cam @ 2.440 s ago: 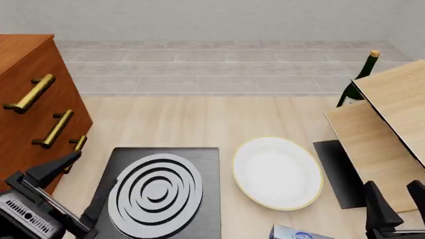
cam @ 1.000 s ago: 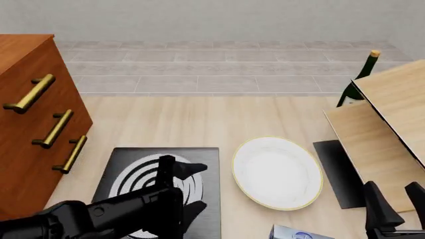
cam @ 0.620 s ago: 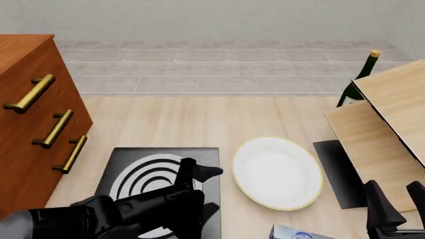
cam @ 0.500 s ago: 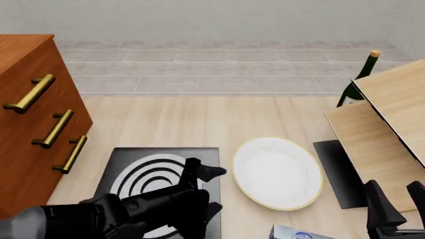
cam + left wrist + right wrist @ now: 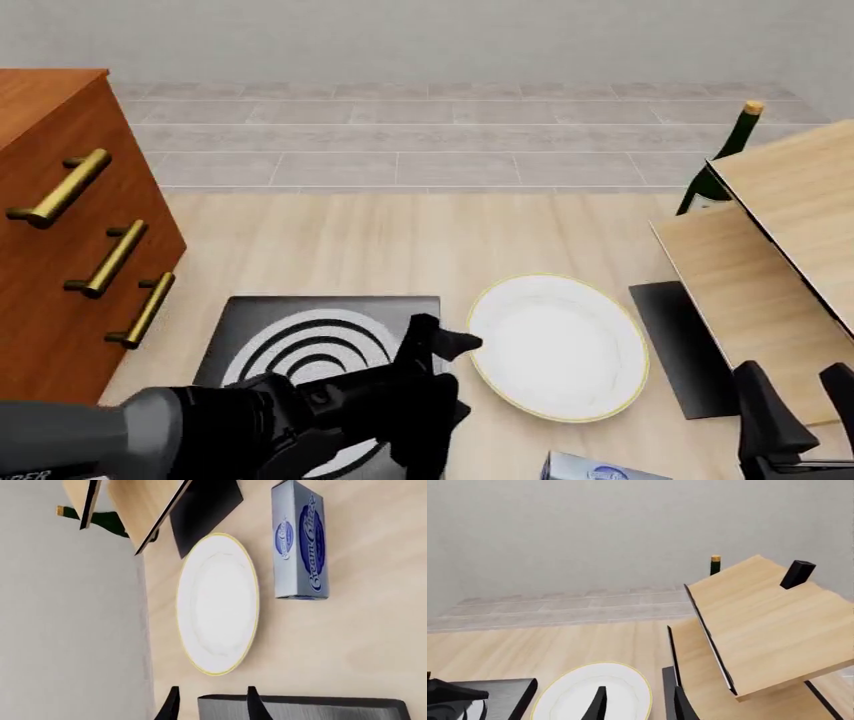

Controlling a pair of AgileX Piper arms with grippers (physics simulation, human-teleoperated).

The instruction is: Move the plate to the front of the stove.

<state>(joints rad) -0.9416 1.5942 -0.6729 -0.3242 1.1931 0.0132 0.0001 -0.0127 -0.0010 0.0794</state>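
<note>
the round white plate with a thin yellow-gold rim (image 5: 557, 346) lies flat on the pale wooden tabletop (image 5: 387, 245), just right of the flat black square stove with concentric white-grey rings (image 5: 314, 350), a narrow strip of bare wood between them. the left gripper (image 5: 445, 365) reaches across the stove's right edge, its two dark fingers spread apart, the tips close to the plate's left rim without touching it. right of the plate lies a plain black mat (image 5: 674, 345), partly under tilted light wooden boards (image 5: 781, 240), and behind those boards stands a dark green bottle with a gold cap (image 5: 721, 160). near the plate's near side lies a silver-blue cream cheese box (image 5: 299, 540). left of the stove rises a reddish-brown wooden cabinet with brass bar handles (image 5: 67, 230). beyond the table runs a grey tiled floor (image 5: 441, 135) up to a plain pale wall (image 5: 594, 535). the right gripper (image 5: 801, 415) sits low at the table's near right, away from the plate, fingers parted and empty.
</note>
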